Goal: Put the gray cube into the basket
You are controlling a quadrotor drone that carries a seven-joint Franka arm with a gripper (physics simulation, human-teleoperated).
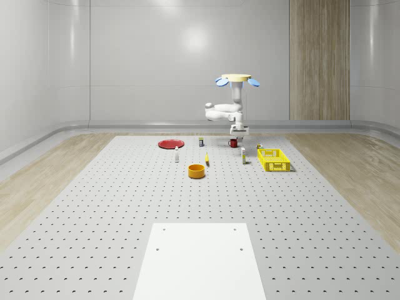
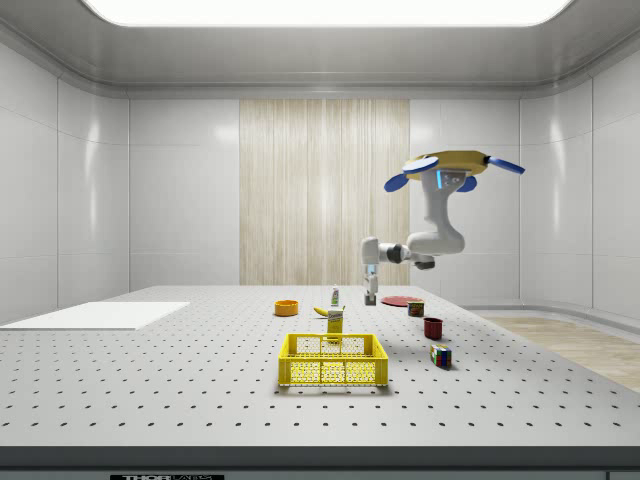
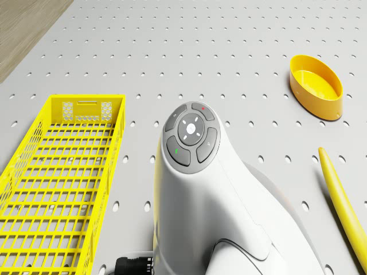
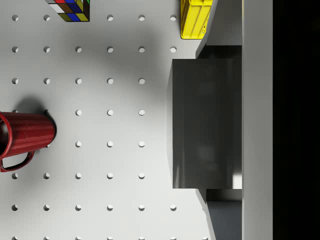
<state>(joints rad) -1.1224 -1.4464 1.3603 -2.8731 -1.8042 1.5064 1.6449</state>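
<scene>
Drone (image 1: 237, 79) hovers over a gray perforated table (image 1: 125, 206) in a white-walled room with a wood-paneled strip, near the yellow basket (image 1: 274, 160).

"THORLABS" is legible on the table's front edge. In the wrist view the gray cube (image 4: 205, 122) sits clamped between the gripper (image 4: 220, 122) fingers (image 4: 222, 30), held above the table beside a red mug (image 4: 22, 140) and a colored puzzle cube (image 4: 70, 10).
</scene>
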